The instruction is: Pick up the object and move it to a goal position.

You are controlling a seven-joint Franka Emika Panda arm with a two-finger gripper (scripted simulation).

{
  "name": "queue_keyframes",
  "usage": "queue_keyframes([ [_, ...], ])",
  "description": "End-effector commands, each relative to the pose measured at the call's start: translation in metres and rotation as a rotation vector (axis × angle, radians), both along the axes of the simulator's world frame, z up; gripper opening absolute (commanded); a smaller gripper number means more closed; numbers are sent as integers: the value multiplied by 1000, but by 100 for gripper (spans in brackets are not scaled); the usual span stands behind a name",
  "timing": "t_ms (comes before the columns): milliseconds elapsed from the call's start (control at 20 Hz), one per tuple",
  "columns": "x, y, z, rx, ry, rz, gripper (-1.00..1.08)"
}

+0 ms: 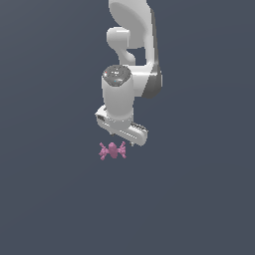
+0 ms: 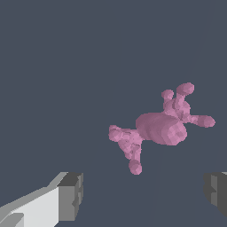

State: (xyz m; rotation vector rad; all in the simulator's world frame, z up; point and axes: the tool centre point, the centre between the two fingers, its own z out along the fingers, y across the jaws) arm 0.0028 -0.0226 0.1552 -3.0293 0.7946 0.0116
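The gripper (image 2: 144, 195), spread wide and empty above the pink candy (image 2: 160, 128), should center over its rounded middle before descending.

one pink object (image 1: 112, 150), one white arm (image 1: 130, 55) with one pincer (image 1: 121, 140).
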Motion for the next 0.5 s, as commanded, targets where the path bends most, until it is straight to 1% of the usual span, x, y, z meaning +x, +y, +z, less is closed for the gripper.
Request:
queue_keyframes([
  [0,1,-3,-1,-1,1,-76,100],
  [450,2,-15,-5,-3,4,-343,100],
])
